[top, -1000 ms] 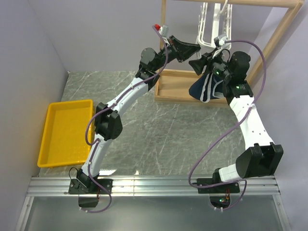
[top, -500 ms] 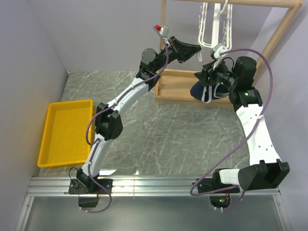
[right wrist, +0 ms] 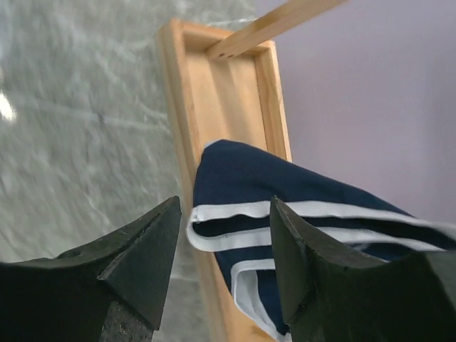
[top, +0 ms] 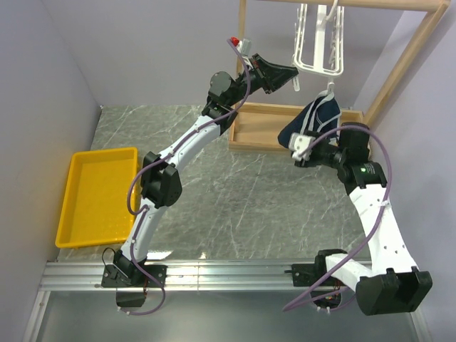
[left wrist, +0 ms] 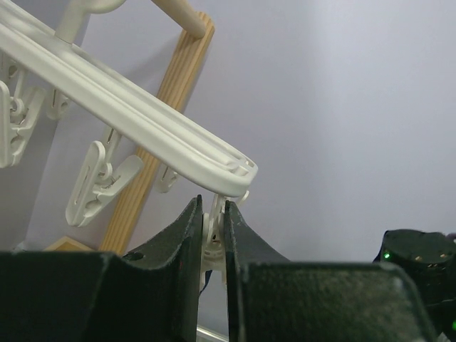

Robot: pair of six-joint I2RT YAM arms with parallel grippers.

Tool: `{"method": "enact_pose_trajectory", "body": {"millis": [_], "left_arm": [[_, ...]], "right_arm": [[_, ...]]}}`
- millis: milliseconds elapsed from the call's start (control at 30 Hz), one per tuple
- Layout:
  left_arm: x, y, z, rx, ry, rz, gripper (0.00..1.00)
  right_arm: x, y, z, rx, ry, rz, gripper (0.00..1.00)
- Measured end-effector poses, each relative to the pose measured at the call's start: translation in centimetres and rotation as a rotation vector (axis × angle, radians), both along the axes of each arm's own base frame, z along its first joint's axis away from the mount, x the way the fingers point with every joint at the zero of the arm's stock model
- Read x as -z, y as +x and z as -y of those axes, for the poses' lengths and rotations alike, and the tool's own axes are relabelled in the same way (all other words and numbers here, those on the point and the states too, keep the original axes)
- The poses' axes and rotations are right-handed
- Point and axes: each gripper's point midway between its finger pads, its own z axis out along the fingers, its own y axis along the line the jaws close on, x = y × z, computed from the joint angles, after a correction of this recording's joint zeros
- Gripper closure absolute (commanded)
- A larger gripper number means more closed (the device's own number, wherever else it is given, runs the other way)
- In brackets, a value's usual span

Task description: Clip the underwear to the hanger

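Observation:
The white hanger (top: 317, 65) hangs from the wooden rack's top bar, and it also shows in the left wrist view (left wrist: 128, 107). My left gripper (top: 294, 78) is raised to its lower corner, and in its wrist view the gripper (left wrist: 211, 203) is shut on a small white clip (left wrist: 212, 239) dangling there. The navy underwear (top: 317, 117) with white trim hangs below the hanger by its top corner, over the rack's base. My right gripper (top: 302, 149) is open and empty, just near of its lower edge. In the right wrist view the underwear (right wrist: 285, 185) hangs ahead of that gripper (right wrist: 224, 206).
The light wooden rack (top: 410, 57) stands at the back right, with its shallow wooden base tray (top: 256, 128), also in the right wrist view (right wrist: 221, 92). A yellow tray (top: 96, 196) lies at the left. Several other clips (left wrist: 96, 185) dangle from the hanger.
My right gripper has let go of the underwear and drawn back down toward the near side. The underwear now hangs from the hanger. The left gripper has stayed on the clip.

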Motion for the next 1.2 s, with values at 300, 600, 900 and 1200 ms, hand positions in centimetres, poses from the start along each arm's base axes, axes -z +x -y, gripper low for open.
{"method": "enact_pose_trajectory", "body": {"millis": [300,600,900,1200], "left_arm": [[0.1,-0.1,0.2,-0.006,0.007,0.013,1.0],[0.1,-0.1,0.2,-0.006,0.008,0.015,1.0],[0.6,0.0,0.3,-0.004,0.014,0.01,1.0],[0.8,0.2,0.2,-0.003,0.017,0.007,1.0]], "right_arm": [[5.1,0.4,1.4,-0.256,-0.348,0.123,0.36],[9.9,0.2,4.7,-0.275,-0.421,-0.031,0.3],[11.0,1.2,5.3,-0.272,-0.389,0.005,0.27],[11.2,4.3,4.6,-0.296,-0.359,0.142,0.27]]}}
